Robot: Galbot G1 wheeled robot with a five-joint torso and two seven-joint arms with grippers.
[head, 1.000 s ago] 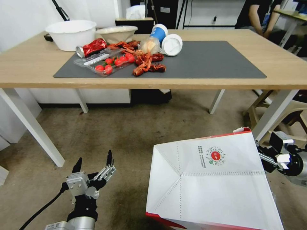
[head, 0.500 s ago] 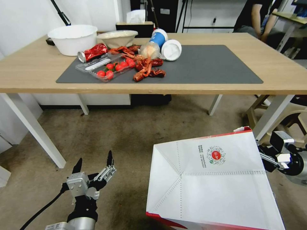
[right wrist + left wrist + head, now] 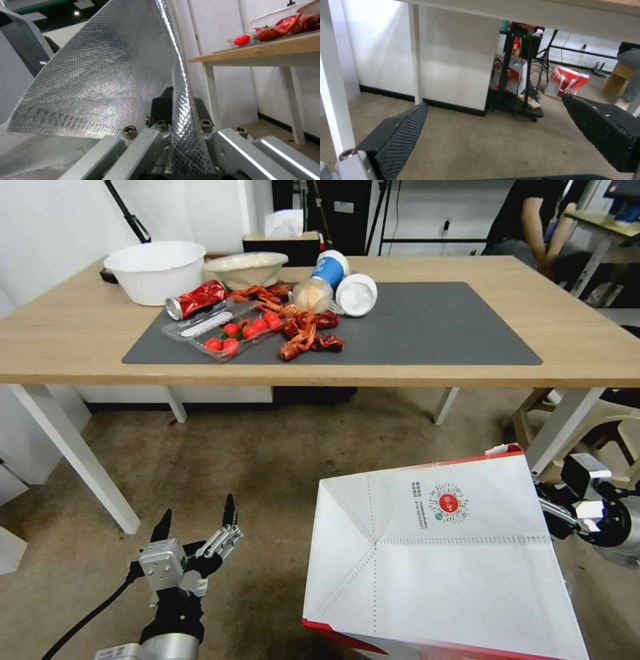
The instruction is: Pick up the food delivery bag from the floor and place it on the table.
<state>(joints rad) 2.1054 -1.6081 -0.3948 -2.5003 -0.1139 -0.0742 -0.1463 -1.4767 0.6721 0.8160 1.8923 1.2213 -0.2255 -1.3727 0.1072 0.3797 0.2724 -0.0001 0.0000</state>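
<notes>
The food delivery bag (image 3: 440, 567) hangs off the floor (image 3: 267, 460) at the lower right of the head view, its white folded bottom and small round red logo turned toward me. My right gripper (image 3: 557, 513) is at the bag's right edge. In the right wrist view the right gripper (image 3: 180, 100) is shut on the silver foil-lined rim (image 3: 110, 75). My left gripper (image 3: 197, 511) is low at the left, open and holding nothing, and the left wrist view shows its fingers (image 3: 403, 137) spread above the carpet. The table (image 3: 587, 347) with its dark grey mat (image 3: 453, 327) stands ahead.
A white bowl stands beside the mat, and on the mat's left half lie a crushed red can (image 3: 197, 299), a tray of cherry tomatoes (image 3: 233, 330), crayfish (image 3: 307, 327) and a tipped blue cup (image 3: 330, 270). White table legs (image 3: 73, 453) (image 3: 567, 423) and a wooden stool (image 3: 600, 420) flank the bag.
The whole head picture has shifted: the table now sits lower in the view, so the camera has moved. The bag and both grippers hold the same places in the view.
</notes>
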